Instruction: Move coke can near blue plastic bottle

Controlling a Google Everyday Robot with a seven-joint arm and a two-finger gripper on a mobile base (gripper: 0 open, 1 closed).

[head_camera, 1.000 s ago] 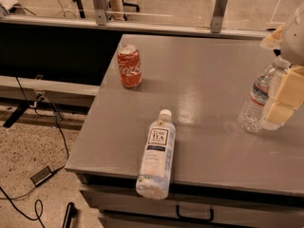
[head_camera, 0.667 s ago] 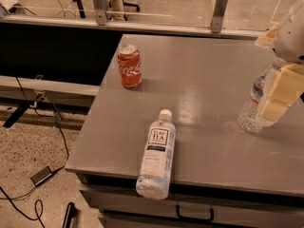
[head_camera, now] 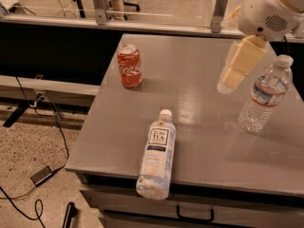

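Note:
The coke can [head_camera: 129, 66] stands upright near the far left edge of the grey table [head_camera: 204, 113]. The blue plastic bottle [head_camera: 156, 154] lies on its side near the front edge, white cap pointing away from me, white label facing up. My gripper [head_camera: 232, 75] hangs above the table's right half, well to the right of the can and above and to the right of the bottle. It holds nothing.
A clear ribbed water bottle [head_camera: 264, 95] with a red-and-blue label stands upright at the right, just right of the gripper. A metal rail [head_camera: 99, 4] runs behind the table. Cables [head_camera: 42, 175] lie on the floor at the left.
My gripper and arm have moved left, away from the clear water bottle and out over the table. The can and both bottles have not moved.

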